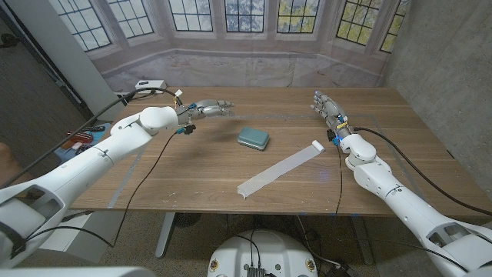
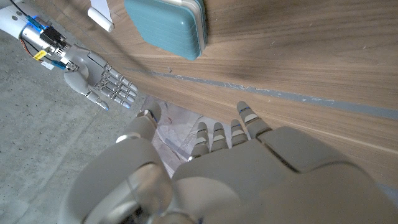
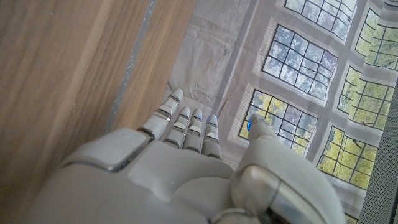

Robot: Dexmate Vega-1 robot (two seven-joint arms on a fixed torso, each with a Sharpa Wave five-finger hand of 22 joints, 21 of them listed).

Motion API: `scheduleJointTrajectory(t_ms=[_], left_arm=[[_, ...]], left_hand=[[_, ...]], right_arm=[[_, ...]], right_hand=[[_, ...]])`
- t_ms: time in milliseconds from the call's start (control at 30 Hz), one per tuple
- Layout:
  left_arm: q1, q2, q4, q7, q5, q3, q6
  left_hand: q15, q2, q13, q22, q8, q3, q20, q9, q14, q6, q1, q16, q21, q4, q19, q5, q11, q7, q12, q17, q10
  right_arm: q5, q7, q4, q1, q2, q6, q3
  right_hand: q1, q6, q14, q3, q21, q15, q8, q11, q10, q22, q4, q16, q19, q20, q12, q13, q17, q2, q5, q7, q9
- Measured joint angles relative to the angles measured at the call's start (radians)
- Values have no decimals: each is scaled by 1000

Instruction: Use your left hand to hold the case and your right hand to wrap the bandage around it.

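Head view | case (image 1: 253, 138) closed | left hand (image 1: 209, 108), right hand (image 1: 326, 105) spread, empty

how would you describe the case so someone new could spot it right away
On the wooden table, look near the middle, between the left hand and the right hand. The case is a small teal rounded box lying flat, just up-left of the long white bandage strip, and the only coloured thing there.
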Motion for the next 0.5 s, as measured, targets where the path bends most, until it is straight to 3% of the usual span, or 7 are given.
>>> scheduleJointTrajectory(t_ms=[33, 500], left_arm=[[-5, 0, 0, -42, 37, 3, 7], [-49, 5, -8, -117, 102, 37, 12]], left_hand=[[0, 1, 0, 0, 0, 0, 0, 0, 0, 0, 3, 0, 0, 0, 0, 0, 0, 0, 0, 0, 0], [3, -16, 5, 0, 7, 4, 0, 5, -14, 31, 44, 0, 0, -4, 0, 4, 8, 5, -8, 0, -8]], right_arm=[[0, -1, -1, -5, 0, 1, 5], [6, -22, -36, -36, -12, 8, 22]], right_hand=[[0, 0, 0, 0, 0, 0, 0, 0, 0, 0, 0, 0, 0, 0, 0, 0, 0, 0, 0, 0, 0], [0, -5, 2, -2, 0, 9, 0, 0, 0, 0, -7, 0, 0, 0, 0, 5, 0, 0, 0, 5, 0]])
